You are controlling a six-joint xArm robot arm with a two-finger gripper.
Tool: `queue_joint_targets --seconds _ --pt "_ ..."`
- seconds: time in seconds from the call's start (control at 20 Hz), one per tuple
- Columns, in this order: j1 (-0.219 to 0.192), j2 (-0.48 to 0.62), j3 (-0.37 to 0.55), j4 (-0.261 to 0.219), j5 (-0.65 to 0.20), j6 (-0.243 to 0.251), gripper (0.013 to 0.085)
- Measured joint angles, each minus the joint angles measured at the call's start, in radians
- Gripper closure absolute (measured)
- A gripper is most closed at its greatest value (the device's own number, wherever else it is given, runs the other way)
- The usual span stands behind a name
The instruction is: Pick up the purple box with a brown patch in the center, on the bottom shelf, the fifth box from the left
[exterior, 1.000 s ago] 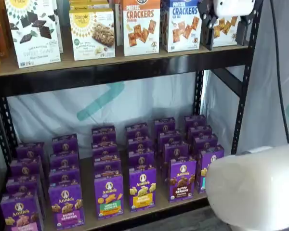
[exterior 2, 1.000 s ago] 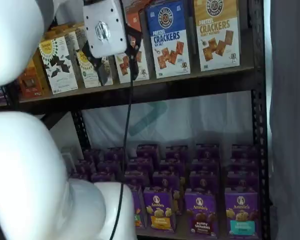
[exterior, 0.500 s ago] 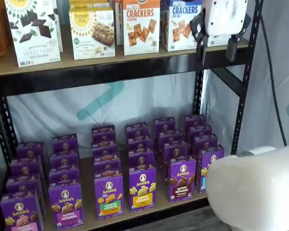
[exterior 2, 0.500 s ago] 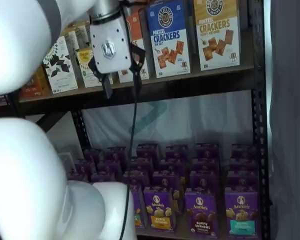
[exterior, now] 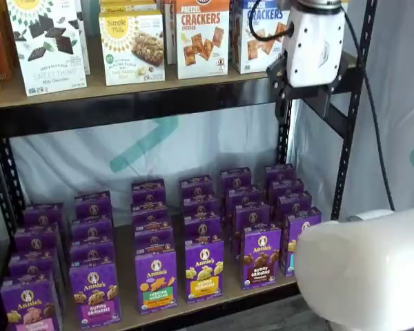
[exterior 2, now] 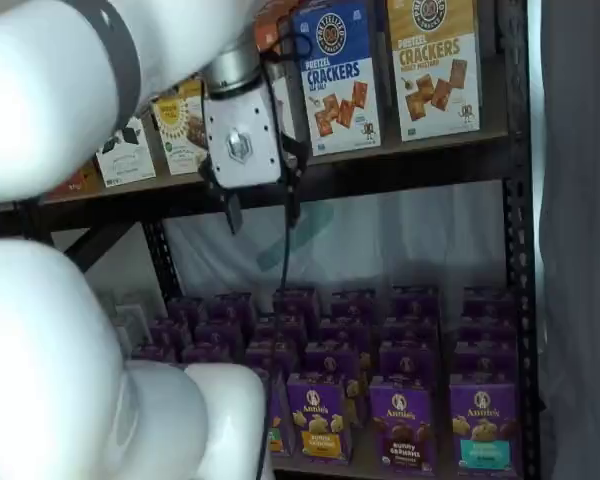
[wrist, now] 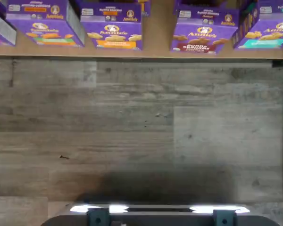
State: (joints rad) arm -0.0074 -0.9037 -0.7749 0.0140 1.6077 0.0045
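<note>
The purple box [exterior: 261,256] with brown bunny crackers and a brown band stands at the front of the bottom shelf [exterior: 126,256], second column from the right. It shows in both shelf views [exterior 2: 402,428] and in the wrist view [wrist: 203,37]. The gripper [exterior 2: 262,212] hangs in front of the upper board's edge, well above the purple box and apart from it. Its two black fingers [exterior 2: 232,214] show a plain gap and hold nothing. In a shelf view the gripper [exterior: 303,102] sits by the right rack post.
Other purple cartons [exterior: 156,278] fill the bottom shelf in rows. Cracker boxes [exterior: 202,38] stand on the upper board. The black rack post [exterior: 345,152] is at the right. The white arm [exterior: 366,269] blocks the foreground. The wrist view shows grey plank floor [wrist: 141,127].
The gripper has come down from in front of the upper shelf's boxes to the upper board's edge. The boxes have not moved.
</note>
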Motion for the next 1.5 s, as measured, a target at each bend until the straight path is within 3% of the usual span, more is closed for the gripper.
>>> queue_joint_targets --seconds 0.3,0.55,1.05,1.5 --pt "-0.024 0.026 0.107 -0.013 -0.102 -0.024 0.0130" --pt "-0.038 0.044 0.207 0.003 -0.222 -0.040 0.0130" --pt "-0.006 0.105 0.387 0.023 -0.483 -0.021 0.0130" --pt "0.001 0.229 0.463 0.044 -0.690 -0.033 0.0130"
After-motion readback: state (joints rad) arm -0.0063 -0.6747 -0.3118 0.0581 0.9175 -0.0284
